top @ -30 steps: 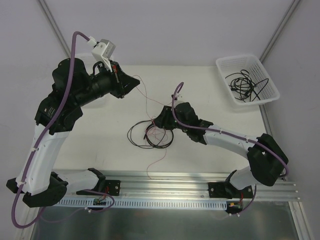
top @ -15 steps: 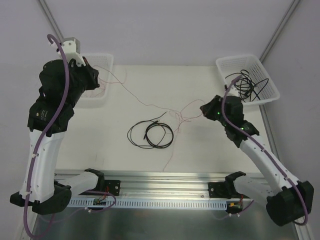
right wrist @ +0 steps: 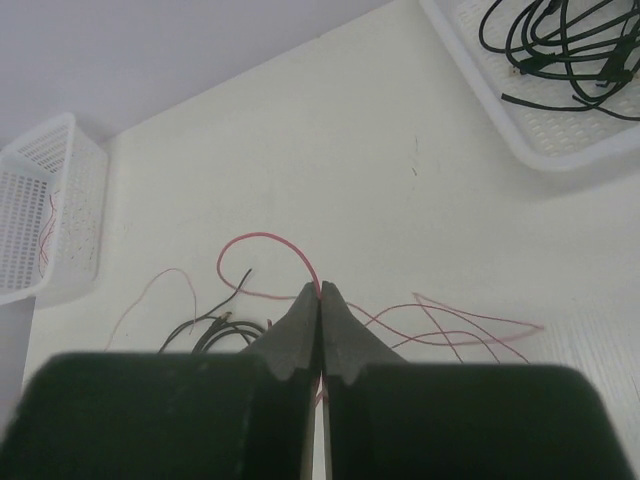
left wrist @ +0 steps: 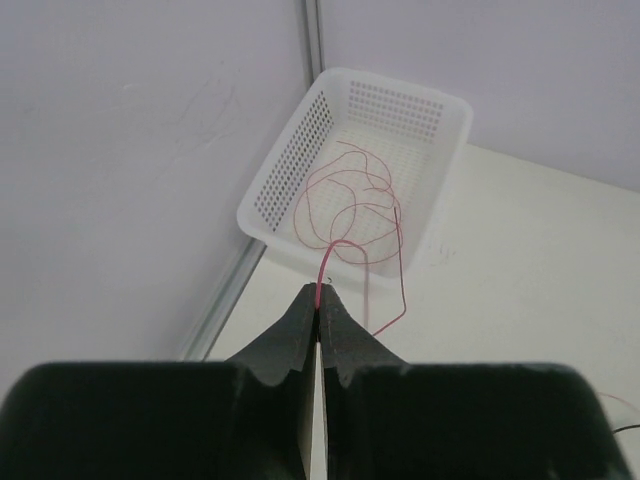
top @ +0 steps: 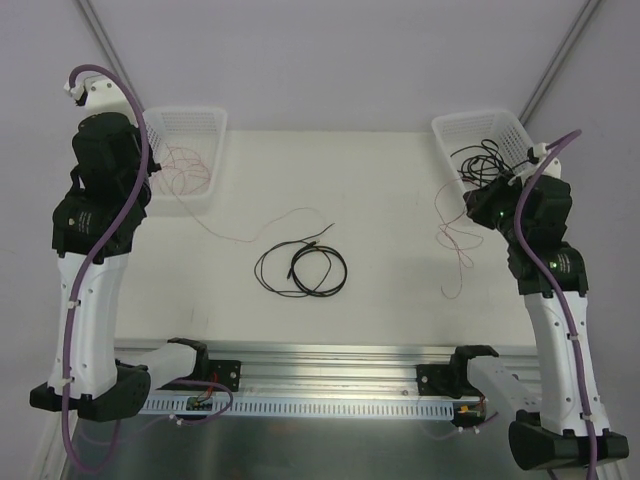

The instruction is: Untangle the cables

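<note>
Left tool (left wrist: pixel 319 300) is up over the far left corner of the counter (top: pixel 380 190), jaws pressed narrow with no gap showing, pinching the left wire (left wrist: pixel 350 210), a thin red strand. From the tips the strand rises and drops into the left basket (top: pixel 212 120), a white perforated tray in that corner, where it lies in loose loops on the floor. In the top view the same strand spills over the basket's near rim and trails across the counter toward the middle, its free end lying just beyond the black coil (top: pixel 300 268). The coil lies flat on the counter, a few rings of thin black cord about midway between the left and right edges, somewhat nearer the near edge, one small plug end poking out on its far side; neither tool touches it. Right tool (right wrist: pixel 319 300) is raised by the right edge, jaws likewise closed down to a slit, gripping the right wire (top: pixel 455 235), red to pink. At the tips it arches up in a small red loop; its paler tangle hangs and sprawls on the counter near the right edge, one tail running toward the near edge. Right basket (top: pixel 445 128) sits at the far right corner and holds the black cords (top: pixel 490 165), several looped together. Left and right wire lie well apart.
</note>
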`<state>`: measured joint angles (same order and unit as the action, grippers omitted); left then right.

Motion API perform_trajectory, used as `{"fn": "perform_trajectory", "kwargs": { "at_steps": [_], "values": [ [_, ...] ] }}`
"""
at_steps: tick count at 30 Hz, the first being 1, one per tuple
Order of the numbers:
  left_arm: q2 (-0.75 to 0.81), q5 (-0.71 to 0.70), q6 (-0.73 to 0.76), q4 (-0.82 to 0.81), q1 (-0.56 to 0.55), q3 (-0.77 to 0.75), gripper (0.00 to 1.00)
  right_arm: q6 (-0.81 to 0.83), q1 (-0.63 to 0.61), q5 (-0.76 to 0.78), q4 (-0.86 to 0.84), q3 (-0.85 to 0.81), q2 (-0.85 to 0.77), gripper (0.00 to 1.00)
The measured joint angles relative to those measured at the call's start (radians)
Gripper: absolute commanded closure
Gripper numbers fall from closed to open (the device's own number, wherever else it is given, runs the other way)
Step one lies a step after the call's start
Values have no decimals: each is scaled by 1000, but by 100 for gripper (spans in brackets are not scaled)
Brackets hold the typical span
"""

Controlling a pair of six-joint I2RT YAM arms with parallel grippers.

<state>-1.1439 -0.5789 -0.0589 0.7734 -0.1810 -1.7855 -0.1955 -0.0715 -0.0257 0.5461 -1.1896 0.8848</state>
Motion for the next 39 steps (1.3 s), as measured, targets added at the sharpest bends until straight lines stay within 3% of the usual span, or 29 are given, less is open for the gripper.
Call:
{"fn": "perform_trajectory", "kwargs": {
  "at_steps": [6, 12, 15, 16, 18, 19, 22, 28, 39],
  "values": [
    [0, 13, 19, 20, 0, 0, 100, 0, 5, -95, 24, -1, 41, 95],
    [-11, 215, 0, 35, 6, -23, 100, -9, -37, -168, 18, 142, 114, 89],
    [-41, 301, -8, 37, 6, -73, 100, -15, -94, -170, 18, 221, 158, 67],
    [-55, 323, -8, 37, 6, -94, 100, -17, -116, -170, 18, 244, 174, 52],
    [-88, 356, -10, 42, 6, -152, 100, -18, -158, -166, 14, 287, 198, 40],
    [-106, 369, -11, 39, 6, -185, 100, -18, -179, -163, 14, 307, 203, 28],
    [-168, 406, -17, 42, 6, -308, 100, -7, -241, -150, 16, 345, 204, 17],
    [-269, 494, -43, 13, 6, -543, 100, 18, -314, -126, 27, 358, 145, 11],
    [-425, 417, 39, -246, 61, -620, 100, 30, -333, -131, 51, 383, -27, 10]
  ]
}}
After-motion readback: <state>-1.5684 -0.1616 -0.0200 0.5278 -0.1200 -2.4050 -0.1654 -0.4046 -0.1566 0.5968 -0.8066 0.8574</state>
